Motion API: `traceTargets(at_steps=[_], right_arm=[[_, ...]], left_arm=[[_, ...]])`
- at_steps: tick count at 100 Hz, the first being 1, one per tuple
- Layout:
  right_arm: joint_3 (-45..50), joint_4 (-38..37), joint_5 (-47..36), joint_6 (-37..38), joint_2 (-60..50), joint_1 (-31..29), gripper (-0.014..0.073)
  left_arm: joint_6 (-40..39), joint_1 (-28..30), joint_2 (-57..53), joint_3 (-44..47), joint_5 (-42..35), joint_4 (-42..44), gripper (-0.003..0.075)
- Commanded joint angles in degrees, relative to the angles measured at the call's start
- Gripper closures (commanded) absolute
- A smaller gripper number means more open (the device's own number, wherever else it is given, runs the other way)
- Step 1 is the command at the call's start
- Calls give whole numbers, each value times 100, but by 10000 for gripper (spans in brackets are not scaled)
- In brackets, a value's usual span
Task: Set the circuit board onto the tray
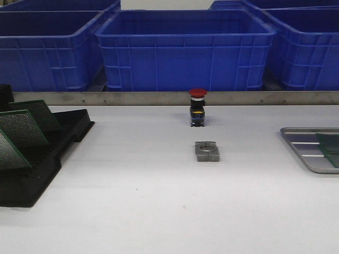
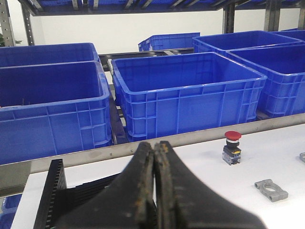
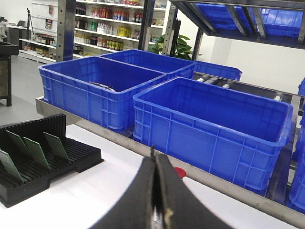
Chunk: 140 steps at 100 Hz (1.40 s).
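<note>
Green circuit boards (image 1: 21,128) stand tilted in the slots of a black rack (image 1: 50,159) at the table's left; the right wrist view shows the same circuit boards (image 3: 57,145) in the rack (image 3: 71,155). The silver-grey tray (image 1: 302,145) lies at the right edge, and a green board (image 1: 329,148) rests flat on it, partly cut off by the frame. Neither arm shows in the front view. My left gripper (image 2: 155,145) is shut and empty above the rack (image 2: 55,200). The right gripper (image 3: 155,158) is also shut, over bare table.
A red-capped push button (image 1: 197,107) stands mid-table, with a small grey metal block (image 1: 207,151) in front of it. Blue plastic crates (image 1: 185,50) line the back behind a metal rail (image 1: 159,98).
</note>
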Motion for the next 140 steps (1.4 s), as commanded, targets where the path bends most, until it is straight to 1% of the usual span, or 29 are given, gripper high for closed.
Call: traceTargets(at_steps=[1,34,41,46,56,64,82,103,108,115,140], right_arm=[[-137,111,-139,-56,54,7,654],[-137,111,-139,-56,54,7,654],[-137,111,-139,-56,54,7,654],[-137,111,-139,-56,54,7,654],[-137,111,-139,-56,54,7,654],[-137,111,-139,-56,54,7,654],[-137,111,-133,-56,54,7,654],[-137,111,-133,-56,54,7,654],[-137,111,-120,-56,60,7,654],[-137,111,-111,-56,67,7,654],[-137,111,-55,-56,67,7,654]], left_arm=[[-29,8,50,-162,-445,-38,741],[-29,8,50,-124,-482,-28,741],[-93,36,50,-86,-472,269,741],[-326,136,50,-60,-472,718,741],[-1368,436,50,33,-299,1310,741],[-1690,750,25,262,-279,1733,741],[-1717,1231,-482,844,-279,1632,741],[-1717,1568,-1179,1681,-345,1338,741],[-1717,1568,-1165,1648,121,1324,741],[-1717,1568,-1176,1665,290,1337,741],[-1676,1568,-1176,1665,354,1377,741]])
